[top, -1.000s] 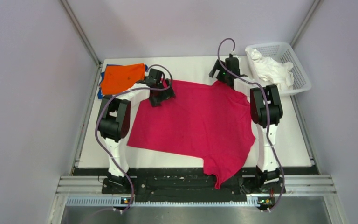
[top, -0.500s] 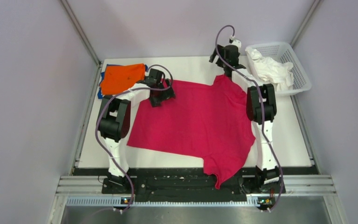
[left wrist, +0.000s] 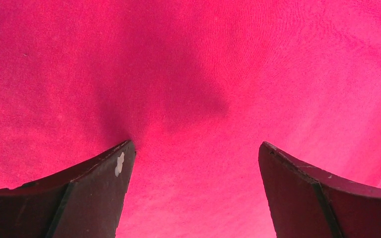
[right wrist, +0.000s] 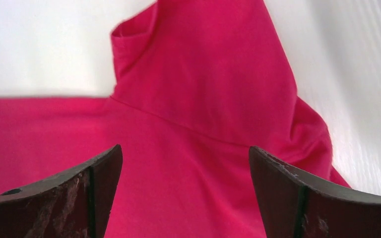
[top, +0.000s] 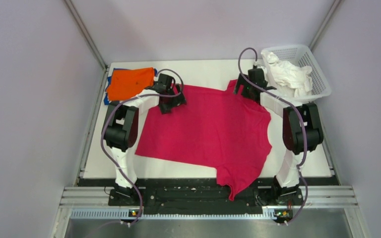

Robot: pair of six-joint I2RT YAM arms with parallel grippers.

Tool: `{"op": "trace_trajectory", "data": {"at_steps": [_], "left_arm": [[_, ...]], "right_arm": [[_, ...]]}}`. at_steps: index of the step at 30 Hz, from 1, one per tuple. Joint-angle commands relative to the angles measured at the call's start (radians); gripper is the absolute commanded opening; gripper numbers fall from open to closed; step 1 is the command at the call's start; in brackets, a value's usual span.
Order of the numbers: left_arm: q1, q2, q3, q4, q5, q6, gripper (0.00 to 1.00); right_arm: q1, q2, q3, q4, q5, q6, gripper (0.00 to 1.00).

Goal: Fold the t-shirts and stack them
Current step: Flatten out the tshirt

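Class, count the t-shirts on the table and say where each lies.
3. The magenta-red t-shirt lies spread across the middle; the orange t-shirt sits folded at the far left corner; the blue t-shirt peeks from under it. White cloth in the basket may be more.

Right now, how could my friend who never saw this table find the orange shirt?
Start at the white table and go to its far left corner. The orange t-shirt lies folded there, left of the big magenta t-shirt. It is the only orange thing, far smaller than that spread-out one.
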Motion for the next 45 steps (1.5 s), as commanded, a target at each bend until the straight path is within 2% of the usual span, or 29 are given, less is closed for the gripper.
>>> {"op": "trace_trajectory", "data": {"at_steps": [1, 8, 18, 25, 29, 32, 35, 38, 42, 45], "left_arm": [[0.004, -0.023, -0.026, -0.026, -0.026, 0.013, 0.99], [0.011, 0.016, 0.012, -0.027, -0.029, -0.015, 0.99], [0.017, 0.073, 0.087, -0.048, -0.039, -0.055, 0.99], [0.021, 0.125, 0.15, -0.045, -0.042, -0.084, 0.99], [0.028, 0.158, 0.209, -0.061, -0.042, -0.084, 0.99], [0.028, 0.145, 0.234, -0.065, -0.028, -0.079, 0.99], [0.024, 0.075, 0.198, -0.061, -0.021, -0.076, 0.99], [0.011, -0.067, 0.095, -0.045, -0.041, -0.069, 0.99], [-0.002, -0.282, -0.106, -0.06, -0.114, -0.065, 0.99], [-0.002, -0.445, -0.268, -0.138, -0.204, -0.099, 0.99]], "right_arm": [[0.007, -0.025, -0.038, -0.037, 0.049, 0.012, 0.96], [-0.001, 0.127, 0.087, -0.104, 0.085, -0.009, 0.96], [-0.064, 0.352, 0.31, -0.174, -0.014, -0.055, 0.97], [-0.085, 0.521, 0.596, -0.272, -0.071, -0.076, 0.97], [-0.091, 0.6, 0.789, -0.347, -0.043, -0.108, 0.97], [-0.091, 0.604, 0.865, -0.39, -0.023, -0.139, 0.97], [-0.089, 0.533, 0.839, -0.391, -0.027, -0.155, 0.99], [-0.077, 0.394, 0.722, -0.354, -0.009, -0.177, 0.99], [-0.051, 0.123, 0.455, -0.243, 0.027, -0.195, 0.99], [-0.048, -0.061, 0.21, -0.172, 0.028, -0.167, 0.99]]}}
